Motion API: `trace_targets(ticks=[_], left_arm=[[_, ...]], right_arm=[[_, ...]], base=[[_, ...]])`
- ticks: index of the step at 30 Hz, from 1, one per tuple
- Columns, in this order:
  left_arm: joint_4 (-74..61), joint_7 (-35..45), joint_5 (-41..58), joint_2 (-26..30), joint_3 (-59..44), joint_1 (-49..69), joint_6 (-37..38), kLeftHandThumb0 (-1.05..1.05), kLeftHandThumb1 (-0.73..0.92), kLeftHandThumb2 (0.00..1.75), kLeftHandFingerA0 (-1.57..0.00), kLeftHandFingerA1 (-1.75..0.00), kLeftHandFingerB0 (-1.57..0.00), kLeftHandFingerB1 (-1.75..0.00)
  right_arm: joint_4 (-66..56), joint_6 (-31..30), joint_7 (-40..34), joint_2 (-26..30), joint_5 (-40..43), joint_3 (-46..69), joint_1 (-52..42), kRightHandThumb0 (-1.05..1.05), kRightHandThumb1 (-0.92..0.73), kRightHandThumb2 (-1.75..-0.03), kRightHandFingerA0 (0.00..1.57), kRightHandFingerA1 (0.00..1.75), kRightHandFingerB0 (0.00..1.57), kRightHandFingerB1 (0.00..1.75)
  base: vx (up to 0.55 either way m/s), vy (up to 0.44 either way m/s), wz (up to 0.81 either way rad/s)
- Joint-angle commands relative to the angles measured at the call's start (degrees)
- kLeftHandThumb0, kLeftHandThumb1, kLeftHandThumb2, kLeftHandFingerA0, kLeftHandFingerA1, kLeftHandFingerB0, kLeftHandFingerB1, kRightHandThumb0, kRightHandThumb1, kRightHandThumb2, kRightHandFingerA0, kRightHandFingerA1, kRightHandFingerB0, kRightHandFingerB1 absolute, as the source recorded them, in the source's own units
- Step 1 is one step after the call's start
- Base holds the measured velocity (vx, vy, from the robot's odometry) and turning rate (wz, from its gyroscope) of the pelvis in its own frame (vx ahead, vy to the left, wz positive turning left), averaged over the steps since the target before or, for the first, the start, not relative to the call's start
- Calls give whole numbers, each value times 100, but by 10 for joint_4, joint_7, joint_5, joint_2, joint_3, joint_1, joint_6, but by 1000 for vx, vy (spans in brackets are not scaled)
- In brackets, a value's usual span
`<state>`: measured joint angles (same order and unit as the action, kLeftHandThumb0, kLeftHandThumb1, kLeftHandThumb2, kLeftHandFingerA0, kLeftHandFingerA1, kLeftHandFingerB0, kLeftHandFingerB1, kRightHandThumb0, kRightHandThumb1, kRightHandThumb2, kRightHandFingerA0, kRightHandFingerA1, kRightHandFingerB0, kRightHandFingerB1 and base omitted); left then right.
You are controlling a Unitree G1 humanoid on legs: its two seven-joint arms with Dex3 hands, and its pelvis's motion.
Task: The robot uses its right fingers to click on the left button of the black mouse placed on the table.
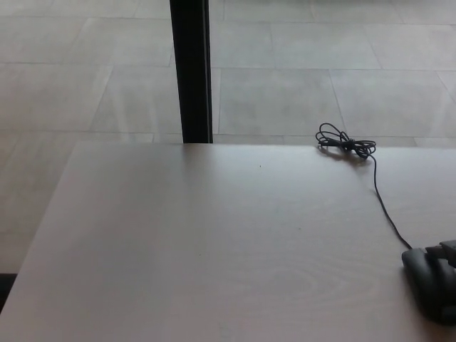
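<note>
The right hand's fingers (449, 249) show only as a dark tip at the picture's right edge, touching the black mouse (429, 281); their state cannot be told. The mouse lies at the tabletop's (214, 249) right edge, its cable (377, 192) bundled farther back.

Mouse (426, 281): you see only its left part; the picture's right edge cuts it off.
Right hand (449, 251): just a dark sliver at the right edge, too little for you to judge.
Table (214, 242): bottom and right edges cropped.
Cable (381, 199): its bundled end too small to untangle.
</note>
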<state>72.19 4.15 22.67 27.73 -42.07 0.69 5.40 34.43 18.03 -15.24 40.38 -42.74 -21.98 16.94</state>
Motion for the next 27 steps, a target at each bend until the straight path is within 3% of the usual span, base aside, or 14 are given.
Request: trace_targets(ticks=[1, 3, 4, 5, 10, 11, 12, 13, 27], left_arm=[[-4, -13, 5, 9, 3, -1, 8, -86, 92, 75, -74, -57, -57, -49], [-2, -16, 7, 9, 2, -3, 7, -87, 92, 74, -75, -56, -59, -49], [-3, -13, 3, 9, 6, 0, 9, -86, 92, 76, -70, -55, -57, -48], [-6, -10, 5, 9, 5, 3, 9, -88, 92, 75, -68, -55, -56, -47], [-5, -17, 9, 8, 2, 0, 10, -87, 92, 74, -72, -56, -59, -49], [-6, -15, 11, 8, 1, 0, 12, -92, 78, 90, -75, -62, -56, -55], [-5, -12, 10, 8, 2, 0, 13, -92, 78, 90, -75, -62, -55, -54], [-4, -13, 7, 9, 5, 0, 14, -87, 92, 75, -77, -57, -58, -48], [-2, -12, 7, 9, 11, 3, 14, -88, 92, 74, -67, -53, -57, -47]], right_arm=[[-1, 10, -2, -5, -14, -12, -17, -78, -75, -112, 31, 59, 30, 50], [0, 13, -14, -9, -16, -13, -16, -78, -74, -112, 33, 59, 33, 51], [-5, 7, -10, -9, -19, -15, -16, -76, -89, -67, 35, 51, 40, 36], [-14, 0, 0, -10, -16, -14, -18, -78, -75, -112, 28, 57, 33, 51], [-17, -9, 10, -16, -12, -11, -6, -75, -73, -109, 28, 56, 30, 50], [-18, -3, 5, -15, -15, -12, -1, -75, -74, -110, 30, 57, 30, 50], [-14, -2, 2, -17, -15, -12, 3, -76, -75, -111, 31, 58, 30, 49], [-13, -3, 2, -17, -17, -13, 5, -76, -75, -111, 30, 57, 30, 50], [10, 3, -1, -11, -33, -23, 22, -75, -73, -110, 30, 57, 35, 52]], base=[[0, 0, 0], [0, 0, 0], [0, 0, 0], [0, 0, 0], [0, 0, 0], [0, 0, 0], [0, 0, 0], [0, 0, 0], [0, 0, 0]])
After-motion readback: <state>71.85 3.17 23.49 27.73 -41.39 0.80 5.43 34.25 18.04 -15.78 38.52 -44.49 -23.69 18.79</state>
